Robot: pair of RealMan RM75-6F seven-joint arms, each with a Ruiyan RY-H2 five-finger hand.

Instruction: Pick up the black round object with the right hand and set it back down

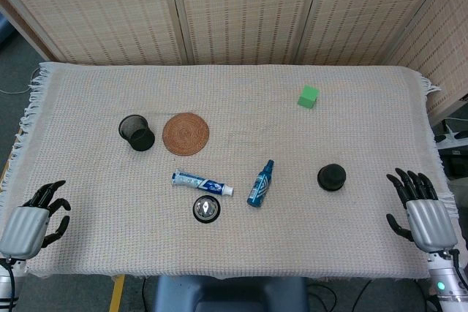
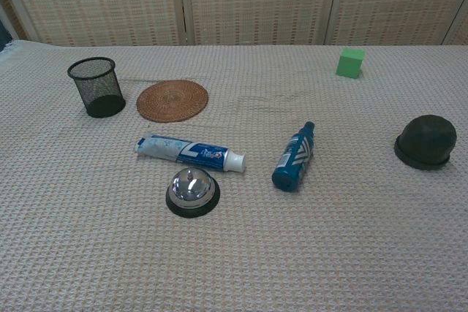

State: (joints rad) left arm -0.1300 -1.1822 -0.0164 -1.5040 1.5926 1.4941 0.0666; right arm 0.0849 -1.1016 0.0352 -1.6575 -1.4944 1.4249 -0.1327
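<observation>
We are viewing the black dome (image 1: 331, 177) lying toward the cloth's (image 1: 241, 246) right edge, inward and slightly ahead of the right hand (image 1: 423, 213), which is resting nearer it, fingers spread, holding nothing; the left hand (image 1: 35, 217) is sitting well apart.

My chest view shows neither of my hands. In the head view my grey left hand (image 1: 33, 221) runs off the left edge, and print on the white-and-blue toothpaste tube (image 1: 202, 183) is too small to read.
</observation>
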